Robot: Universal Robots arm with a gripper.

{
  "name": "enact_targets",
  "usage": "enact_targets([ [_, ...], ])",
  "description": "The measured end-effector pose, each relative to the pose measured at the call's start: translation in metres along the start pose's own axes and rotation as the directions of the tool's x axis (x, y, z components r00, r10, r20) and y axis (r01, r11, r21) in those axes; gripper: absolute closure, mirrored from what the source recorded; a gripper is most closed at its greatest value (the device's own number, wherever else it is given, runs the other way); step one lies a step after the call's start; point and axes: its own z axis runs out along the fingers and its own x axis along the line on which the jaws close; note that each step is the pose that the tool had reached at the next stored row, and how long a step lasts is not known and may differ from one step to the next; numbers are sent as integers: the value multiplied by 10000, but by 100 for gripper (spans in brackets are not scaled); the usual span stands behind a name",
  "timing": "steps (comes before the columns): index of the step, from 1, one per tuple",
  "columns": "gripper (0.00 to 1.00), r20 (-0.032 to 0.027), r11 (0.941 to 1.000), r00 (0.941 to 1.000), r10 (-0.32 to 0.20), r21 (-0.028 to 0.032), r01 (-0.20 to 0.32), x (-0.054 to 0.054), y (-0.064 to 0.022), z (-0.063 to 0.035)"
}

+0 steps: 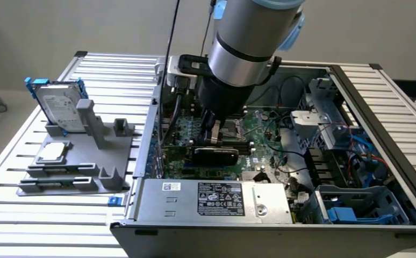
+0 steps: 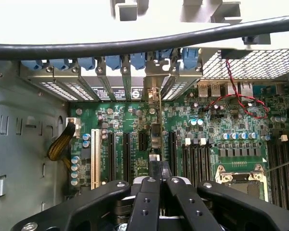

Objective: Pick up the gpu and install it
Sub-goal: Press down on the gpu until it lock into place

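The gpu [image 1: 215, 156] stands edge-on just below the gripper's [image 1: 219, 141] closed fingers [image 2: 144, 202], over the motherboard [image 1: 265, 126] inside the open computer case [image 1: 193, 239].

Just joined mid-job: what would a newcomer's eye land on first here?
The big silver robot arm reaches down into the open computer case, its hand shut just above the gpu over the green motherboard. On the exterior view's left, a hard drive with blue rails stands in a grey holder.
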Motion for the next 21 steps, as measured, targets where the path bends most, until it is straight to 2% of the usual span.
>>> enact_targets([
  [4, 89, -2, 10000, 10000, 1, 3, -1, -1, 2, 1],
  [5, 89, 0, 10000, 10000, -2, 37, 2, -5, 8, 7],
  [6, 89, 1, 10000, 10000, -6, 84, 6, -10, 13, 16],
  [10, 89, 5, 9991, 10000, -31, 427, 31, -78, 59, 58],
  [12, 89, -27, 9984, 10000, -34, 570, 36, -128, 91, 82],
  [13, 89, -63, 9980, 10000, -29, 625, 33, -146, 110, 94],
  [14, 89, -125, 9979, 9999, -19, 653, 27, -152, 124, 101],
  [15, 89, -222, 9978, 9998, 2, 667, 13, -154, 131, 106],
  [17, 89, -490, 9974, 9988, 49, 726, -13, -160, 137, 110],
  [18, 89, -604, 9970, 9982, 61, 775, -14, -164, 136, 112],
  [19, 89, -688, 9965, 9976, 65, 841, -7, -171, 136, 115],
  [21, 89, -756, 9951, 9971, 46, 986, 28, -191, 135, 122],
])
